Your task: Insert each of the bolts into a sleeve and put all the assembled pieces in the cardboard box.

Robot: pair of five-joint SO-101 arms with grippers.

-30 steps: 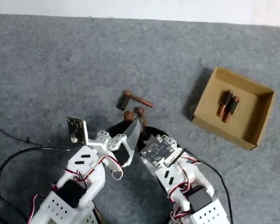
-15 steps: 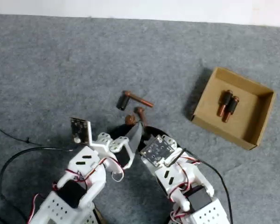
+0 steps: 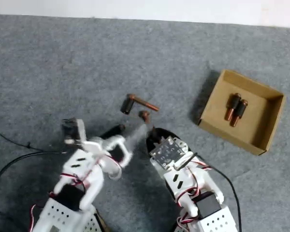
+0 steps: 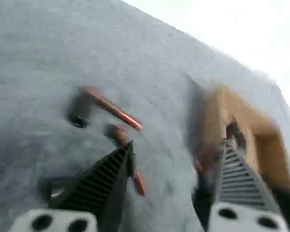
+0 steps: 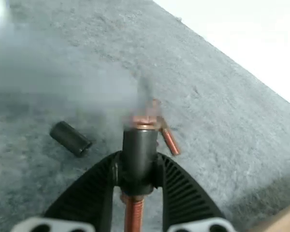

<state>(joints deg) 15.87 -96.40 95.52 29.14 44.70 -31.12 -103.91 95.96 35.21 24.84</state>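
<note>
One black cylindrical sleeve (image 5: 137, 150) with a copper bolt (image 5: 134, 212) through it sits clamped in the right gripper (image 5: 138, 164), low over the grey felt mat (image 3: 63, 58). Within the last second the left gripper (image 4: 179, 145) has drawn back from it, jaws spread and empty, so we judge this insertion done. Two assembled pieces (image 3: 233, 107) lie in the brown cardboard box (image 3: 261, 89); two loose sleeves (image 3: 127, 105) and two loose bolts (image 3: 146, 104) remain on the mat

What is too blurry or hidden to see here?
High view: the right gripper and its black cylindrical sleeve are mostly hidden under that arm's camera board.
High view: the left gripper is a blur.
Left wrist view: the brown cardboard box is blurred; one of the fingers covers its inside.
</note>
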